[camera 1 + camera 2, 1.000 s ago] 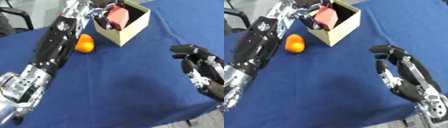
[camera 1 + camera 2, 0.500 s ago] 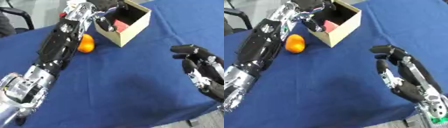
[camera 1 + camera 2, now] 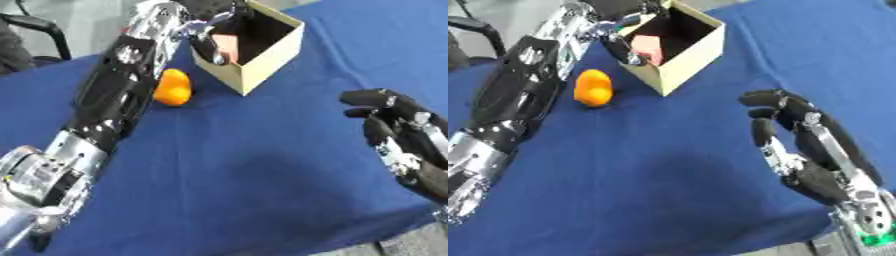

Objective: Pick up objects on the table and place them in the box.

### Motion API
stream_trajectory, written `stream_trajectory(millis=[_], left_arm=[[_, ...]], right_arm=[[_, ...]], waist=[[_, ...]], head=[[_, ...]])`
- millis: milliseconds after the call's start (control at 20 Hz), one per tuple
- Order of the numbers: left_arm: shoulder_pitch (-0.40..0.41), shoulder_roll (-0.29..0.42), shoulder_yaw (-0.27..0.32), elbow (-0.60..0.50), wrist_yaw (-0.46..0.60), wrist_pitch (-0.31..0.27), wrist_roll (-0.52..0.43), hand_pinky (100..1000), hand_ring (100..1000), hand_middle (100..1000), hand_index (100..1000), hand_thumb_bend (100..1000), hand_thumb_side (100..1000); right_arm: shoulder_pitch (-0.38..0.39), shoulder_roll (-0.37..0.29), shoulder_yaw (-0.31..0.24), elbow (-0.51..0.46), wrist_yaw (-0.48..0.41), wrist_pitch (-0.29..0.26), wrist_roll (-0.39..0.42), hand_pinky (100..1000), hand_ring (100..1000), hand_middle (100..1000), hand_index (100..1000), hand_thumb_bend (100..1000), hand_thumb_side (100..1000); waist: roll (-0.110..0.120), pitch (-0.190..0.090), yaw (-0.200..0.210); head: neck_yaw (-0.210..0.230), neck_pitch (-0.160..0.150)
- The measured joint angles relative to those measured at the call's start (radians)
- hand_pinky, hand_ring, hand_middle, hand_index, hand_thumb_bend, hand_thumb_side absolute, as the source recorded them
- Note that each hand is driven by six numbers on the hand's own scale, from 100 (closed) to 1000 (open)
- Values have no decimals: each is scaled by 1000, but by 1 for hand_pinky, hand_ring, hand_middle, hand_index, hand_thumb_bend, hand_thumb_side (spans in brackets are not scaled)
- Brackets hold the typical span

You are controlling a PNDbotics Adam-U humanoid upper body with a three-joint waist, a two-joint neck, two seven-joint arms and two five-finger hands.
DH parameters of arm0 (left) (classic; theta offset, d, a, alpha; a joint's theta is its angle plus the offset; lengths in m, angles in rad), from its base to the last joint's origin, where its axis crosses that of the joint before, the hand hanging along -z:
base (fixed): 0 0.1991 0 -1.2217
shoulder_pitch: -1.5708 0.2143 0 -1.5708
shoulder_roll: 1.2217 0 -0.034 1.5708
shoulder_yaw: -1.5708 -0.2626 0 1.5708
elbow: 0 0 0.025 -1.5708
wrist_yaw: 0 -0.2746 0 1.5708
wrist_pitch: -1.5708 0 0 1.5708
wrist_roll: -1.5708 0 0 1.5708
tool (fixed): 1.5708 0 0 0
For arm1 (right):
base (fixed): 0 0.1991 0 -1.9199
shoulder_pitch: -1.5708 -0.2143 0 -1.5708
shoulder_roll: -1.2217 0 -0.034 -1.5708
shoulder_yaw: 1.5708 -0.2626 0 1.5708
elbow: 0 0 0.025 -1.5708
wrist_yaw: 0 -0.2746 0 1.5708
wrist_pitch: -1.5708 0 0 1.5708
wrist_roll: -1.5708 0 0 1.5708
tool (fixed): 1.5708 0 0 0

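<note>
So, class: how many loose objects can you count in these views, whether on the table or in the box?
2. An orange object lies on the blue table left of the box; a pink object sits inside it. Others may be hidden there.

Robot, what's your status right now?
Left robot hand over box, pink object inside. Right robot hand idle, open. Orange object waiting on table, unobstructed.

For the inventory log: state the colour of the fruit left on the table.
Orange; the fruit shows best in the right eye view.
</note>
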Motion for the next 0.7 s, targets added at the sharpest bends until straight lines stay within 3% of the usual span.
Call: stream_trajectory(millis=[350, 700], left_arm=[[71, 78, -4, -13, 68, -8, -98, 813, 734, 693, 847, 606, 160], [114, 78, -4, 58, 114, -12, -163, 800, 727, 689, 848, 615, 193]], right_arm=[[16, 1, -10, 6, 0, 1, -10, 801, 900, 763, 803, 100, 673], [16, 2, -10, 7, 0, -1, -12, 801, 900, 763, 803, 100, 675]], waist=[[-7, -11, 61], [-12, -10, 74]], head=[[-21, 12], [-24, 17]])
